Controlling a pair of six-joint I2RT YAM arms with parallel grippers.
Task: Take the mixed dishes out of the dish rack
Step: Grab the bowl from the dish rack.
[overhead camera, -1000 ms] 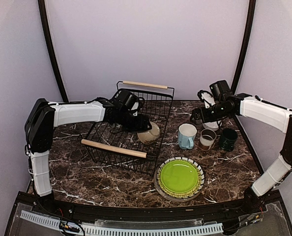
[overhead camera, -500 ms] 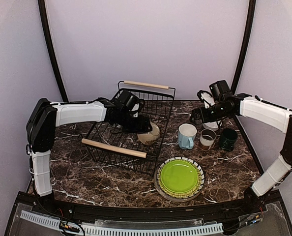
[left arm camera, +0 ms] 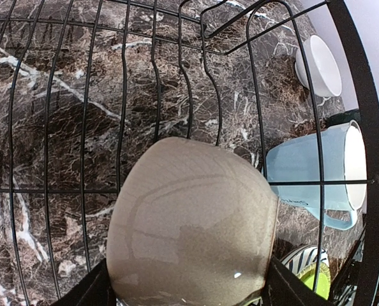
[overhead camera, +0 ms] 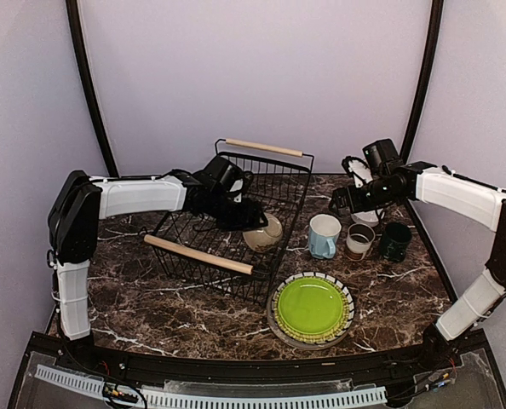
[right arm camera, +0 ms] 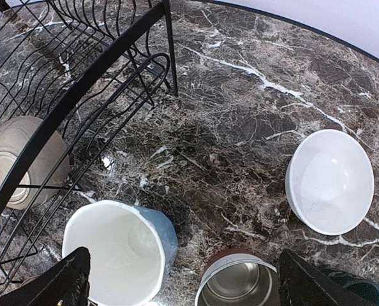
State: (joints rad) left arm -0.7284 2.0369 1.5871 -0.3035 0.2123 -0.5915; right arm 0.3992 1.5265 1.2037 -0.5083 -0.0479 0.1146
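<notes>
The dish rack (overhead camera: 204, 232), black wire with two wooden handles, stands at the left centre. Inside it, against its right wall, a cream bowl (overhead camera: 267, 235) lies on its side with my left gripper (overhead camera: 251, 218) shut on it. In the left wrist view the cream bowl (left arm camera: 189, 223) fills the space between both fingers (left arm camera: 91, 293). My right gripper (overhead camera: 338, 203) hangs open over the light blue mug (right arm camera: 113, 252) and the brown-white cup (right arm camera: 240, 284). The dark green mug (overhead camera: 395, 240) stands to their right. A white bowl (right arm camera: 330, 182) sits behind them.
A lime-green plate (overhead camera: 311, 307) lies stacked on the black-and-white striped plate (overhead camera: 274, 322) at the front, right of the rack. The rack's near wooden handle (overhead camera: 198, 254) runs diagonally. The rack's rim (right arm camera: 81, 83) crosses the right wrist view's left side.
The rack has shifted to the right and its far handle has moved right with it. The cream bowl and my left gripper moved slightly right with it. The right arm has not moved.
</notes>
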